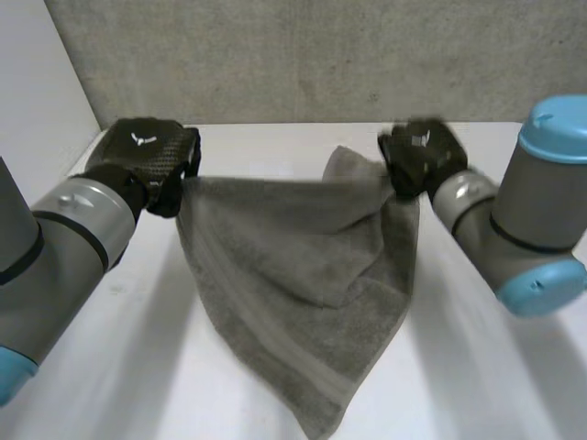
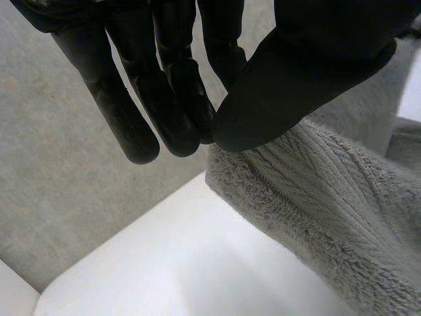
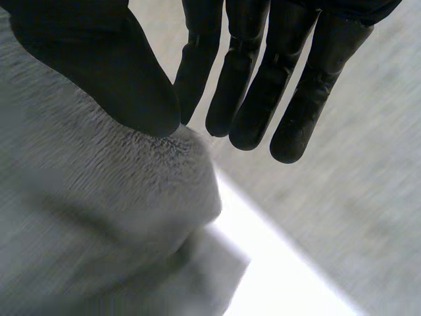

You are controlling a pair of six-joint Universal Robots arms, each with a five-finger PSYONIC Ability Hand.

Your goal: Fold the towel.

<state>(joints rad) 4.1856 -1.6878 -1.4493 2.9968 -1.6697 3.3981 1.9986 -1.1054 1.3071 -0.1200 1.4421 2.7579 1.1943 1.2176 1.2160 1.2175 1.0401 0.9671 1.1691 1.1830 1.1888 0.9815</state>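
**Both hands hold the soft grey terry-cloth towel (image 1: 293,266) up over the white table (image 1: 110,367).**

Your left hand (image 1: 147,156) pinches one top corner between its thumb and straight fingers. Your right hand (image 1: 422,156) pinches the opposite top corner the same way, with a flap of cloth bunched just beside it. The towel's top edge is stretched nearly straight between the hands, and the towel's lowest point droops toward the table. Expect it to be light, limp and slightly grippy, so it will sag and twist rather than keep a shape. The corners and hemmed edge look like the best places to hold, kept taut between the hands.
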